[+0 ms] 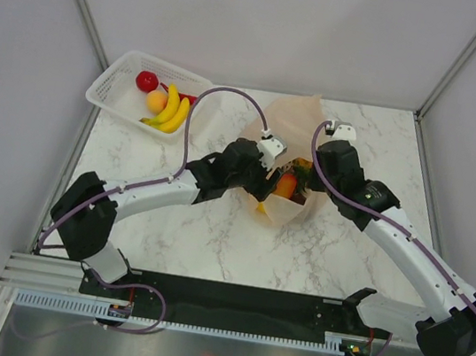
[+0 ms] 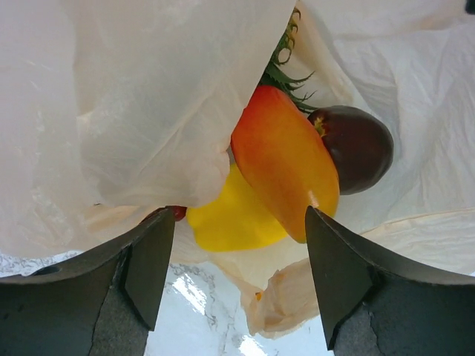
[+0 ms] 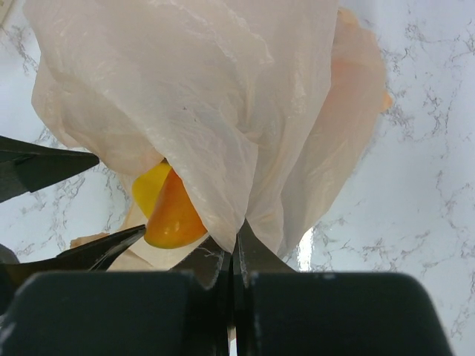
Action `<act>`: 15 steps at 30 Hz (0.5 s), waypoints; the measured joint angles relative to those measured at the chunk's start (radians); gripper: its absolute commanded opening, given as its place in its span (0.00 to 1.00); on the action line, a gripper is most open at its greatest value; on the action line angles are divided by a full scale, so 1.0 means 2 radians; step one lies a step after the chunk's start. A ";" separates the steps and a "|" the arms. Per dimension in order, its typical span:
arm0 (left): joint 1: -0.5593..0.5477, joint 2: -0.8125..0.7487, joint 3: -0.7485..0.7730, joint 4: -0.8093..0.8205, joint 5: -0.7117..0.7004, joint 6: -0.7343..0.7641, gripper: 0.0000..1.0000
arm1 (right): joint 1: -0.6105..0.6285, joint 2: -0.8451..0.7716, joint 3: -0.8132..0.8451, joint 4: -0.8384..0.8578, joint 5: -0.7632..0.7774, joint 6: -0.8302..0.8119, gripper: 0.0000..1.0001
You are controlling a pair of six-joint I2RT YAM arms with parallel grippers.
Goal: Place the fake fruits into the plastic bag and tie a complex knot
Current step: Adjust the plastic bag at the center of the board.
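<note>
Starting from my left, I see a white lattice basket [image 1: 108, 78] in the far-left corner of the worktop [image 1: 210, 245]. It holds a red apple [image 1: 147, 81], a peach [image 1: 155, 100] and yellow bananas [image 1: 174, 110]. A sliver of something red shows beside the bananas, too small for me to name.

My left arm bends in toward the middle of the worktop. There my left jaws stand wide apart at the mouth of the plastic bag [image 1: 292, 119], gripping nothing. Just beyond them, inside the bag, an orange-red mango [image 2: 286, 159] lies tilted, its lower end close by my right-hand finger [image 2: 349, 274]. It lies over a yellow fruit [image 2: 226, 219], and a dark plum [image 2: 360, 148] presses against its right side. Green spiky leaves [image 2: 286, 59] poke up behind the mango. A fold of the bag's pale film hangs over the left half of this view.

To the right, my right jaws are fully closed. They pinch a gathered edge of the bag's film and hold it up, so the sheet drapes away from them over the fruits. The bag rests on the worktop between my two arms, well apart from the basket.
</note>
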 measured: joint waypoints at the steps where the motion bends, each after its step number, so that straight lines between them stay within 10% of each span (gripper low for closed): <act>1: 0.000 0.005 0.000 0.001 0.000 -0.002 0.79 | 0.000 0.000 0.000 0.000 -0.001 0.000 0.00; 15: 0.000 0.072 -0.010 0.140 -0.056 -0.032 0.78 | 0.000 0.000 0.000 0.000 -0.002 0.001 0.00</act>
